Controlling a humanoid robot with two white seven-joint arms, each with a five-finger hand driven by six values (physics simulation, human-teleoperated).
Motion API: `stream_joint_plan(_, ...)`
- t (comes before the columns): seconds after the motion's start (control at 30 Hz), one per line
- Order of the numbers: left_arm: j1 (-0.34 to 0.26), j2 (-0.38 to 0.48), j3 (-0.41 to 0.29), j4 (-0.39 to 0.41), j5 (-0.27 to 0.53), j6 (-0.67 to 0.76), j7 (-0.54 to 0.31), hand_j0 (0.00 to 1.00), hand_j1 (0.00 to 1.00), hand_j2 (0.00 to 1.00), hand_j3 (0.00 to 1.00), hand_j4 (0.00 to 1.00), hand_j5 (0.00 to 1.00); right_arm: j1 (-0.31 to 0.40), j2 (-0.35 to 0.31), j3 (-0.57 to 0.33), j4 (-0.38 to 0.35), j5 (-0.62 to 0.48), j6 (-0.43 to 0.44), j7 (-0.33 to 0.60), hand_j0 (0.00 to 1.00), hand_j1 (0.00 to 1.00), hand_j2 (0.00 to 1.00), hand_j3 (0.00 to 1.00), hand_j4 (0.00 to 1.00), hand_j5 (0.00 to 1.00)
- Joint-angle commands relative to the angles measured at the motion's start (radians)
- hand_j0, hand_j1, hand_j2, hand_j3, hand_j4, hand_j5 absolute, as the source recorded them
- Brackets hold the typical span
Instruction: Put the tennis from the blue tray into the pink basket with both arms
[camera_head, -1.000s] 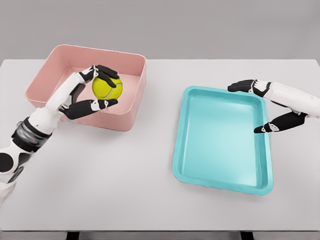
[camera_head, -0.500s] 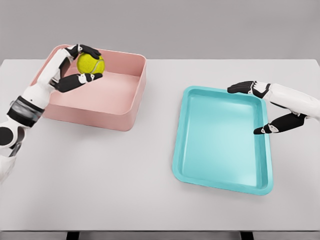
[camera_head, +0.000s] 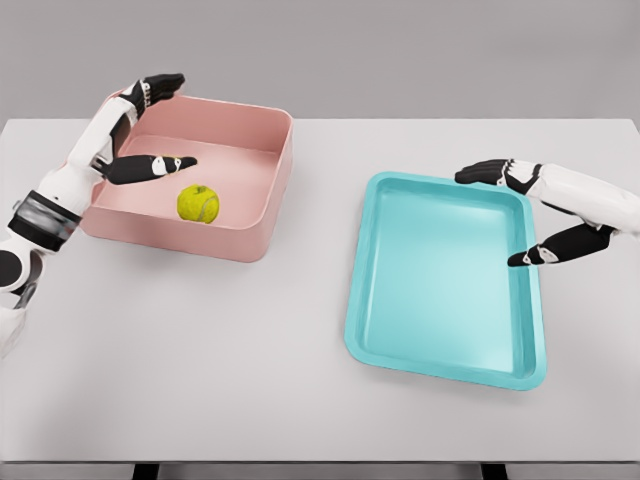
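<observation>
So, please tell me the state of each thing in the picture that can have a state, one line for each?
tennis ball: lying free inside the pink basket, not held
pink basket: upright on the table, holding the ball
blue tray: flat on the table, empty
left robot hand: open, above the basket's left part, holding nothing
right robot hand: open, over the tray's right rim, holding nothing
</observation>
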Motion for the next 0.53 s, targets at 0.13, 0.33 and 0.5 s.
stream_joint_plan(0.13, 0.034, 0.13, -0.021, -0.105, -0.002, -0.18, -0.006, 1.0, 1.0, 1.0, 1.0, 1.0, 1.0, 0.006, 0.007, 0.011, -0.006, -0.008, 0.003, 0.0, 1.0, 1.0, 1.0, 1.0, 1.0, 1.0)
stream_joint_plan(0.33, 0.115, 0.34, -0.02, -0.241, -0.005, -0.18, -0.006, 1.0, 1.0, 1.0, 1.0, 1.0, 1.0, 0.006, 0.008, 0.014, -0.01, -0.008, 0.003, 0.0, 1.0, 1.0, 1.0, 1.0, 1.0, 1.0)
stream_joint_plan(0.5, 0.127, 0.414, -0.018, -0.247, -0.01, -0.18, -0.004, 1.0, 1.0, 1.0, 1.0, 1.0, 1.0, 0.006, 0.008, 0.031, -0.008, -0.007, 0.003, 0.0, 1.0, 1.0, 1.0, 1.0, 1.0, 1.0)
